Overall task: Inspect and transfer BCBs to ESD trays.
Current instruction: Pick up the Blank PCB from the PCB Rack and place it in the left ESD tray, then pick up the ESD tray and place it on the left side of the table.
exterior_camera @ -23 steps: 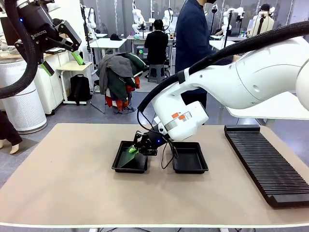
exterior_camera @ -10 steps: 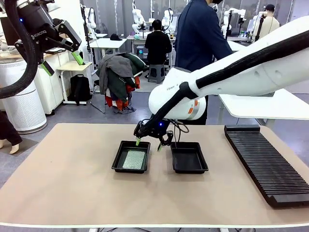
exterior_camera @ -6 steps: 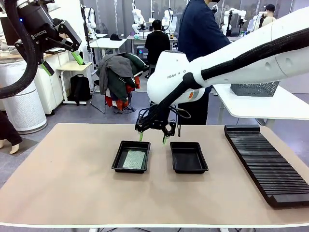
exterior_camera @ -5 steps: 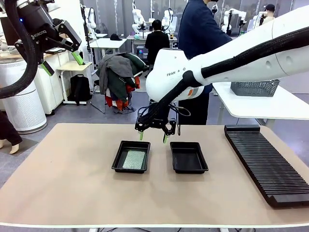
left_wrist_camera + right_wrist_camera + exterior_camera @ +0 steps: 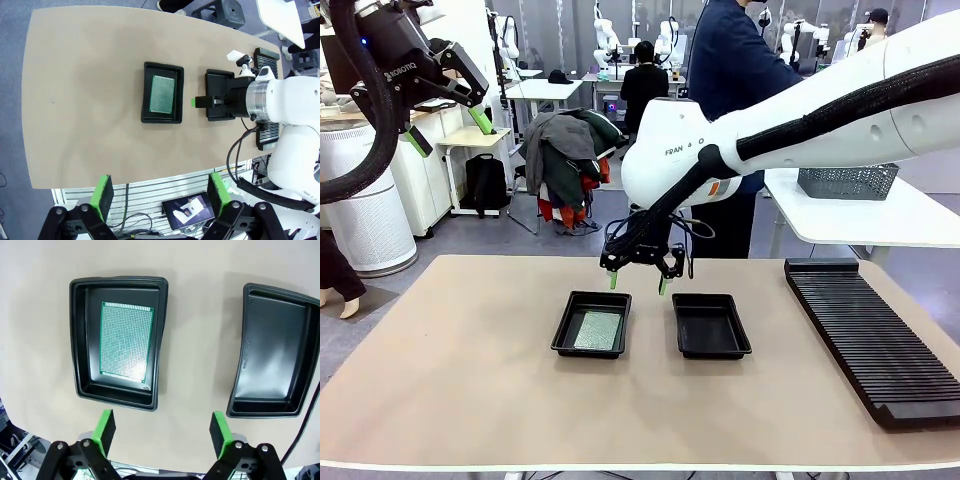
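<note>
Two black ESD trays sit side by side mid-table. The left tray (image 5: 591, 324) (image 5: 117, 340) (image 5: 162, 92) holds one BCB (image 5: 597, 330) (image 5: 126, 342) (image 5: 163, 93), a speckled green-grey board lying flat on its floor. The right tray (image 5: 711, 325) (image 5: 272, 350) (image 5: 219, 95) has a bare floor. My right gripper (image 5: 638, 283) (image 5: 162, 432) hangs open above the gap between the trays, nothing between its fingers. My left gripper (image 5: 444, 127) (image 5: 159, 194) is raised high at the upper left, open and holding nothing, looking down on the whole table.
A long black ribbed rack (image 5: 870, 335) lies along the table's right side. A person in dark blue (image 5: 735, 70) stands at the far edge behind my right arm. A grey mesh basket (image 5: 847, 182) rests on the white table beyond.
My right gripper let go of the board in the left tray, then rose and drifted slightly right to hang above the gap between the trays. The left arm stayed still.
</note>
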{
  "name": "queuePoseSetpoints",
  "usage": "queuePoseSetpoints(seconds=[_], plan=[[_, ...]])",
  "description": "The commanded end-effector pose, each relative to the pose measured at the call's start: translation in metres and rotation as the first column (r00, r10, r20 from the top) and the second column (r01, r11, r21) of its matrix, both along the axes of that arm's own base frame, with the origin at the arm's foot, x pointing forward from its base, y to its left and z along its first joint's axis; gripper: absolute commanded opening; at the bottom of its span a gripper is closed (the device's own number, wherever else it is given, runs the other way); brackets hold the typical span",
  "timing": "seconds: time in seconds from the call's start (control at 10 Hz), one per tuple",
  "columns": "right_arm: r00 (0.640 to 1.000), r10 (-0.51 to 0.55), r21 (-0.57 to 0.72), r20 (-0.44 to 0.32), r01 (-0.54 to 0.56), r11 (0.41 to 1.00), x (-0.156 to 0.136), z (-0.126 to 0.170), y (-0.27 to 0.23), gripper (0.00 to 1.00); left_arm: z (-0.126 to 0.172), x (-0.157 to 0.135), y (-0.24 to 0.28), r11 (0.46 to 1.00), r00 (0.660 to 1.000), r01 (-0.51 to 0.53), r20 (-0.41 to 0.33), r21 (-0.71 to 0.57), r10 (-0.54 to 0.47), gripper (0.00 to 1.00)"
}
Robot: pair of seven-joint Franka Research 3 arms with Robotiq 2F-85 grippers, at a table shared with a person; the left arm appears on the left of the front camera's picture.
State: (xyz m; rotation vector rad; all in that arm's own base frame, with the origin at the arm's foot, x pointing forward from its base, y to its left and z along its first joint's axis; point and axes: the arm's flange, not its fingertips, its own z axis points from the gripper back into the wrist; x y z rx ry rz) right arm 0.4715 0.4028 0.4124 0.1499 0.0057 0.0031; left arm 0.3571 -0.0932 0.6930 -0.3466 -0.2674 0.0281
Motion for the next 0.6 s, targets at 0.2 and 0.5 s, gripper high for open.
queuePoseSetpoints(seconds=[0.2, 0.5], plan=[[1.0, 0.002, 0.006, 0.001, -0.002, 1.0, -0.001, -0.0009, -0.0001, 1.0, -0.0016, 0.0004, 0.0012, 1.0, 1.0, 0.005, 0.005, -0.001, -0.005, 1.0], [1.0, 0.002, 0.006, 0.001, -0.002, 1.0, -0.001, -0.0009, -0.0001, 1.0, -0.0016, 0.0004, 0.0012, 1.0, 1.0, 0.005, 0.005, -0.001, -0.005, 1.0]])
